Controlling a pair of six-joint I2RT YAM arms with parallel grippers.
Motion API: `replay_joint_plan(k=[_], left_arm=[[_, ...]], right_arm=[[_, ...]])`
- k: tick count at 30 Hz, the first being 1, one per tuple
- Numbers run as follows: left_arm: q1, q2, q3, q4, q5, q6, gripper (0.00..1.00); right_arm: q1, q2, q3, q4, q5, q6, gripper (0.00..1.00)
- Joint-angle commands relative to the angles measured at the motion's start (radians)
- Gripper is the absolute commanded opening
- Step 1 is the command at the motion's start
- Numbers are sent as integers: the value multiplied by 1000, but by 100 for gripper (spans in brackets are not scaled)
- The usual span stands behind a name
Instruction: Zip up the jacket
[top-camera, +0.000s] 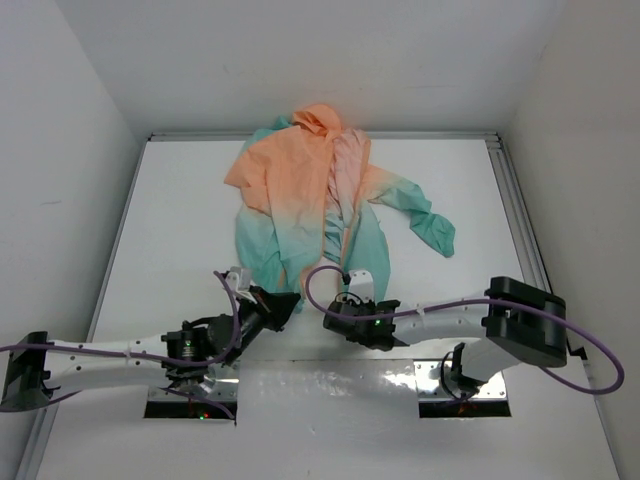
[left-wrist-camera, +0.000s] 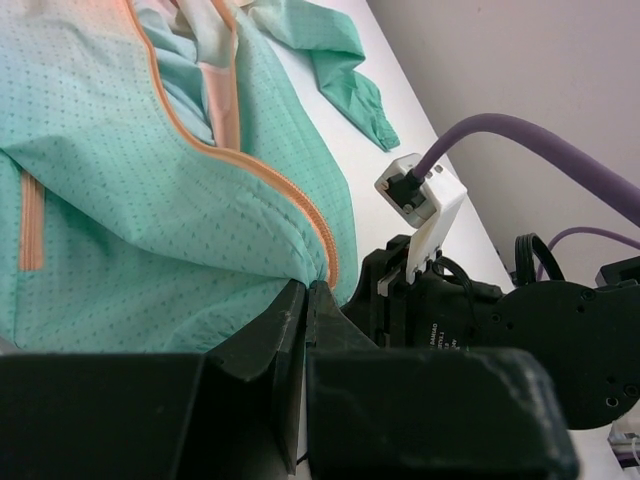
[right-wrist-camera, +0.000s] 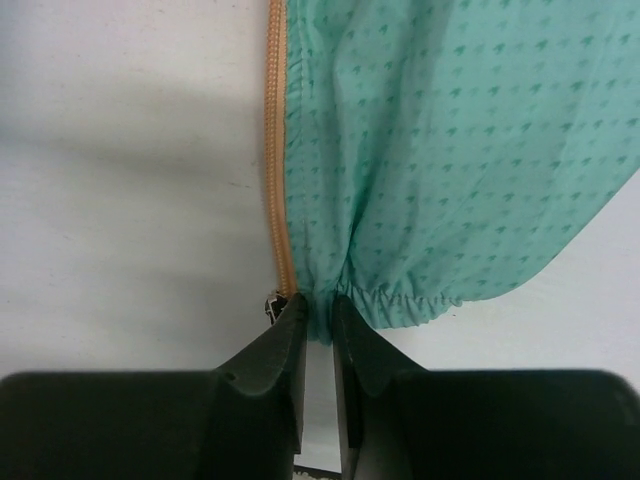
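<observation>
Black fingers fill the bottom of both wrist views: two grippers, one per arm, and both are at the near hem of one jacket (top-camera: 300, 190). The left gripper (left-wrist-camera: 308, 296) has its jaws pressed together on the teal hem corner of the jacket (left-wrist-camera: 150, 200), right where one orange zipper (left-wrist-camera: 250, 165) half ends. The right gripper (right-wrist-camera: 318, 306) is likewise pinched on the gathered hem of the jacket (right-wrist-camera: 450, 150), with the other zipper (right-wrist-camera: 275, 150) half running straight away from its fingertips and a small metal end piece just beside the left finger

From above, the left gripper (top-camera: 285, 302) and right gripper (top-camera: 343, 298) sit near each other at the hem, apart, on either side of the open front. The single jacket lies flat on the white table (top-camera: 180, 220), its long axis running from the arms toward the far wall: teal hem nearest the grippers, peach-orange shoulders and one hood (top-camera: 318, 118) at the far edge. The front is open, with pale pink lining (top-camera: 348, 165) showing along the middle. One sleeve (top-camera: 415, 210) stretches out to the right, ending in a teal cuff; the other sleeve cannot be made out. Two purple cables (top-camera: 320, 280) loop over the wrists
</observation>
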Motion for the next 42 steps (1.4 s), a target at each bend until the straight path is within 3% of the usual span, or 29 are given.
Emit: replay_joint_plan(k=[1,7,14,23,32,42], left_arm=[[12,-10,2,7,-13,-5,0],[13,-5,-1,16,5,-19,0],[13,48,22,52,31,-27,0],[56,79,162,21,96,-42,0],[84,153,252,9,152,-91,0],[139,240,279,6,200,-151,0]], right_arm=[[7,13,-50,8,-36,33,13],[7,-67,-111,107,-52,31,0],[7,-288,-209,406,-10,-93,0],[7,-618,-532,1236,68,-369,0],[7,-578,-553,1397,83,-444,0],[7,-541,-536,1442,62,-481,0]])
